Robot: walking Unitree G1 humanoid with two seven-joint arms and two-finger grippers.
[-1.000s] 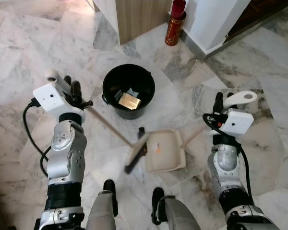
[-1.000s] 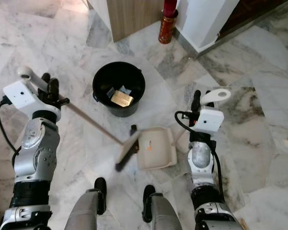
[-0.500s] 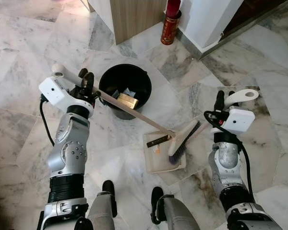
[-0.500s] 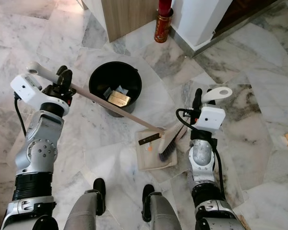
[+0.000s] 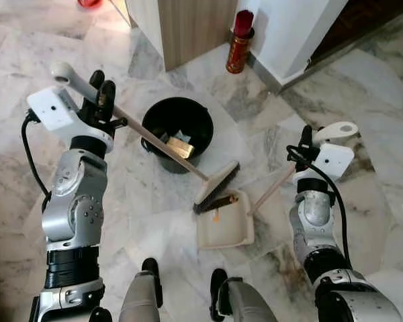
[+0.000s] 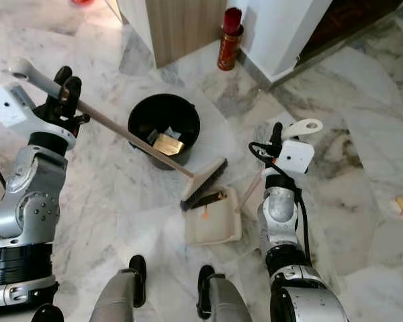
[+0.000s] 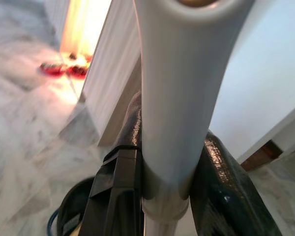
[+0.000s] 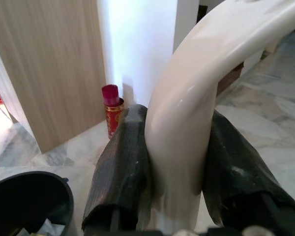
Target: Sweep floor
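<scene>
One broom (image 5: 215, 187) and one dustpan (image 5: 225, 221) are in use on the marble floor (image 5: 383, 201). The left pincer (image 5: 101, 100) is clamped on the upper end of the broom handle (image 5: 144, 139); in the left wrist view the pale shaft is seen pressed between two black fingers (image 7: 115, 196). The handle is run diagonally from the raised left pincer, across the near rim of the bucket, down to the brush head. The bristles are held up off the floor, over the back edge of the dustpan.

The right pincer (image 5: 306, 142) is closed on the curved top of the dustpan handle (image 5: 273, 188) (the cream grip is wedged between both fingers (image 8: 123, 172) in the right wrist view). The beige pan is laid flat on the floor in front of the robot's two feet, with the long handle slanted up towards the right arm. A small amount of orange and dark debris (image 5: 227, 200) is seen on the pan beside the bristles.

One black bucket (image 5: 178, 133) is placed beyond the dustpan; a yellowish box and some paper scraps are contained in it. One red canister (image 5: 239, 45) is stood against the base of the white wall (image 5: 289, 30), next to one wood-faced panel (image 5: 188, 27).
</scene>
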